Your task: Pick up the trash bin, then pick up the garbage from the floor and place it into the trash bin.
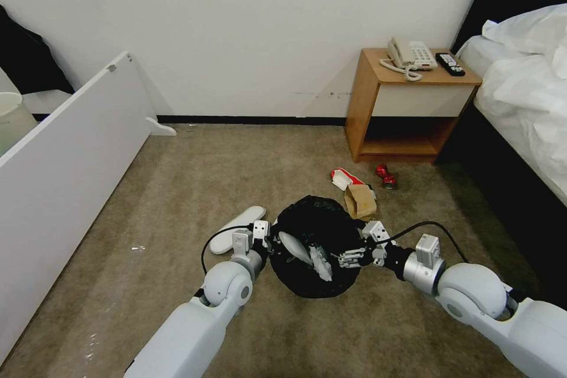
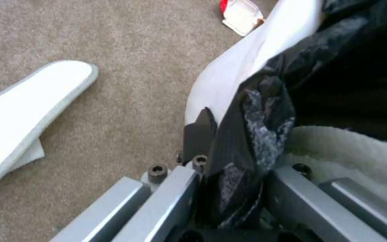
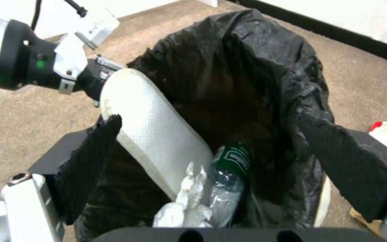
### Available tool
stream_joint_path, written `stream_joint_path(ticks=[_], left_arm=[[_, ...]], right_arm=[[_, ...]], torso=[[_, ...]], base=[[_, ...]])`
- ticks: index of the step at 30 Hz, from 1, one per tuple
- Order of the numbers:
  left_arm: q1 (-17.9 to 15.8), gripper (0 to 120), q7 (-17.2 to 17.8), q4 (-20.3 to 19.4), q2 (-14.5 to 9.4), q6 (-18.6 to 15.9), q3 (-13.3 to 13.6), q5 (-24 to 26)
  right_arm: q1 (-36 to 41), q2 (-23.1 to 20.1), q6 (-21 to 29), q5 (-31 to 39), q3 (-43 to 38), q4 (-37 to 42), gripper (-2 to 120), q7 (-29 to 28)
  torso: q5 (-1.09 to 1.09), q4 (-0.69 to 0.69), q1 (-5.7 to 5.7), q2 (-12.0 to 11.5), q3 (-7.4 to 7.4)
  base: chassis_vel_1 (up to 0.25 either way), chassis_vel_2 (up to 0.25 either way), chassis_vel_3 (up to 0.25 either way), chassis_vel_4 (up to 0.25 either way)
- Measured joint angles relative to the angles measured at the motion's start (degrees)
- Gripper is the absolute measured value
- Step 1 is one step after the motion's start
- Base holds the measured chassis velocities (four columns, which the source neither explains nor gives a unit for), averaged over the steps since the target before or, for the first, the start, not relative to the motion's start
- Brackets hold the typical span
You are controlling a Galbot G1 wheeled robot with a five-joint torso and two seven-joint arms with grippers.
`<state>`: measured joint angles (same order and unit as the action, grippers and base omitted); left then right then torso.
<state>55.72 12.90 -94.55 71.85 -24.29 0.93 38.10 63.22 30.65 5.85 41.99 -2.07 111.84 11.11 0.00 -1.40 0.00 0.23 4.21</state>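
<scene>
The trash bin [image 1: 313,248], white with a crinkled black bag [image 3: 256,67], is between my two arms. My left gripper [image 1: 269,242] is shut on its rim [image 2: 238,67], pinching wall and bag. Open over the bin's mouth is my right gripper [image 1: 348,258], its pads [image 3: 90,158] wide apart and holding nothing. Inside lie a white slipper [image 3: 153,127], crumpled paper [image 3: 184,205] and a plastic bottle [image 3: 229,181]. On the carpet are another white slipper [image 1: 236,229], a red-white packet [image 1: 344,178], a brown paper bag [image 1: 360,201] and a red can [image 1: 385,176].
A wooden nightstand [image 1: 407,106] with a phone [image 1: 410,56] and a remote [image 1: 450,64] stands by the far wall. The bed [image 1: 525,88] runs along the right. A white panel [image 1: 65,171] leans at the left, with a cream bucket [image 1: 12,118] behind it.
</scene>
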Motion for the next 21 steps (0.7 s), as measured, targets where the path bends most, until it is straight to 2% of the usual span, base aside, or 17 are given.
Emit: stream_joint_path(ticks=[9,13,14,16,17,20,21], left_arm=[[0.62,0,0.48,-0.60,-0.44,-0.39,-0.07,0.71],[1.39,0,0.61,-0.07,-1.10,-0.32,-1.11,0.76],[1.82,0,0.62,0.24,-1.54,-0.16,-2.11,0.75],[2.90,0,0.64,0.29,-2.87,-0.01,-5.91,1.28],[2.90,0,0.64,0.29,-2.87,-0.01,-5.91,1.28],[3.97,0,1.99,-1.95,-4.93,-0.29,-11.09,3.92],[3.97,0,1.99,-1.95,-4.93,-0.29,-11.09,3.92]], right_arm=[[0.00,1.19,-0.45,-0.71,-0.24,-1.10,100,0.02],[-0.86,1.65,-1.01,-0.61,-1.97,-0.64,100,-0.27],[-1.20,1.52,-1.26,-0.20,-2.66,-0.10,100,-0.87],[-2.13,1.33,-2.60,0.86,-4.36,0.92,100,-4.49],[-2.13,1.33,-2.60,0.86,-4.36,0.92,100,-4.49],[-2.19,1.96,-4.54,1.49,-7.01,1.90,100,-12.80],[-2.19,1.96,-4.54,1.49,-7.01,1.90,100,-12.80]], torso=[[0.00,0.00,0.00,0.00,0.00],[-0.01,-0.01,0.00,0.00,0.00],[-0.02,-0.01,0.00,0.00,0.00],[-0.02,0.00,0.00,0.00,0.00],[-0.02,0.00,0.00,0.00,0.00],[-0.01,0.00,0.00,0.00,0.00],[-0.01,0.00,0.00,0.00,0.00]], base=[[0.000,0.000,0.000,0.000],[0.000,0.000,0.000,0.000],[0.000,0.000,0.000,0.000],[0.000,0.000,0.000,0.000],[0.000,0.000,0.000,0.000],[0.000,0.000,0.000,0.000],[0.000,0.000,0.000,0.000]])
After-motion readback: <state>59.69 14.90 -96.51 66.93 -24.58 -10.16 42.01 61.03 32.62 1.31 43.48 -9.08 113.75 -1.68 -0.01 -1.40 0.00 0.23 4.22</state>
